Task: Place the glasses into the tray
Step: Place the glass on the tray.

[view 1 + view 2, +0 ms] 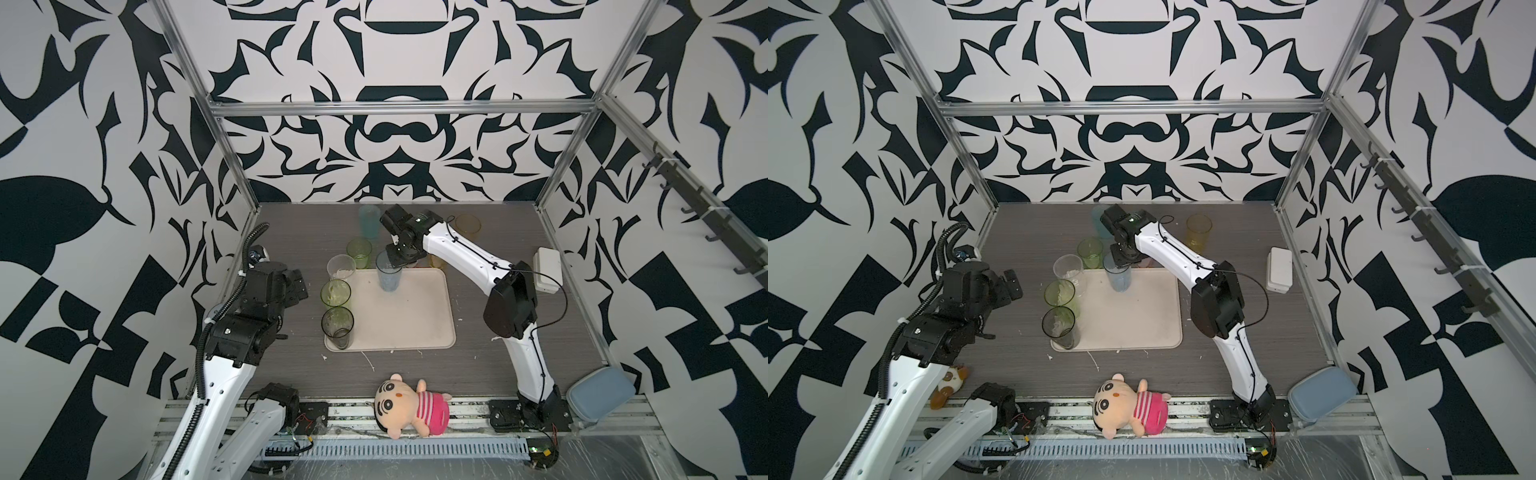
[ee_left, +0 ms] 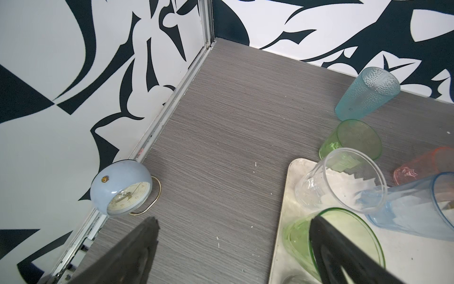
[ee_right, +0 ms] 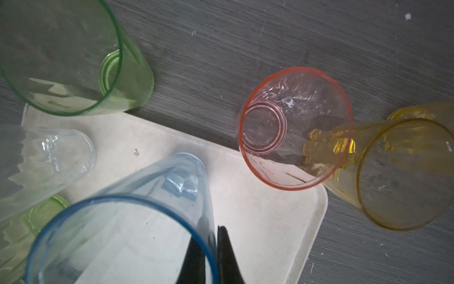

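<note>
Your right end effector [image 3: 213, 233] is pinched tight on the rim of the blue glass [image 1: 389, 276], which sits upright at the far edge of the tray [image 1: 415, 324]. Your left end effector [image 2: 234, 221] hangs wide open, empty, off the tray's left side.

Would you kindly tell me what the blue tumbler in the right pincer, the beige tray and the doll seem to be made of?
The blue tumbler is likely thin tinted plastic, glossy; the tray shows through its wall, though glass cannot be ruled out. The tray is probably moulded plastic, matt beige, with rounded corners and slight scuffs. The doll is soft plush fabric with a fuzzy surface and a pink striped shirt.
</note>
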Controlling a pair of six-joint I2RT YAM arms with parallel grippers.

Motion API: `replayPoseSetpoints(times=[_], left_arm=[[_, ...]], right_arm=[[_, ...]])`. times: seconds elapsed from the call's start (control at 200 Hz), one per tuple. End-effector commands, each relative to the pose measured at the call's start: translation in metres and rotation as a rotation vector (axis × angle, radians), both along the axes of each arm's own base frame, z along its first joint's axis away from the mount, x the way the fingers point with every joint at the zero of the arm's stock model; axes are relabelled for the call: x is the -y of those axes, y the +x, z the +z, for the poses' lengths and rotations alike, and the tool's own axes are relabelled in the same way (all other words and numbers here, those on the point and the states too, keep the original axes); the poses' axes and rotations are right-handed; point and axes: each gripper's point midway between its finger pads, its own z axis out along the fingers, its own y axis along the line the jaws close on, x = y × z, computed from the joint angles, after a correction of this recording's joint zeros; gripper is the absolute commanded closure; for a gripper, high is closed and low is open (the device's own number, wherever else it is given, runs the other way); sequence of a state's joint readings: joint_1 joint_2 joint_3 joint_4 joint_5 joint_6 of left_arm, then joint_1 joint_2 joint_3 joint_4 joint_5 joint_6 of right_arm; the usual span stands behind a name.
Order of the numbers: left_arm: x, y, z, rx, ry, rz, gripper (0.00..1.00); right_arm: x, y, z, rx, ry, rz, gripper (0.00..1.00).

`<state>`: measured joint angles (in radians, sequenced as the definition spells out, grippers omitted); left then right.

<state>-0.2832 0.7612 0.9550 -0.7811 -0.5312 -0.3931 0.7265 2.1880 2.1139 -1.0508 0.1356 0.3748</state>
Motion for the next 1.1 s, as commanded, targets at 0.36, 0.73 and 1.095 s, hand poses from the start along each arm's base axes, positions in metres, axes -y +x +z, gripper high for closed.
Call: replayPoseSetpoints(times=[0.36,0.73,1.095], left_arm=[[-0.002,0.0,-0.002,0.006,-0.001,0.014,0.01],[-0.003,-0.001,-0.001,0.011,-0.003,0.014,0.0],[-0.004,-0.003,0.002,0.022,-0.003,0.018,0.01]], right_arm=[[-0.007,0.006,0.023,0.05,0.032,-0.001,0.79],[-0.011,0.006,0.054,0.087,0.079,0.021,0.6],[-0.002,0.008,0.103,0.174,0.096,0.01,0.56]])
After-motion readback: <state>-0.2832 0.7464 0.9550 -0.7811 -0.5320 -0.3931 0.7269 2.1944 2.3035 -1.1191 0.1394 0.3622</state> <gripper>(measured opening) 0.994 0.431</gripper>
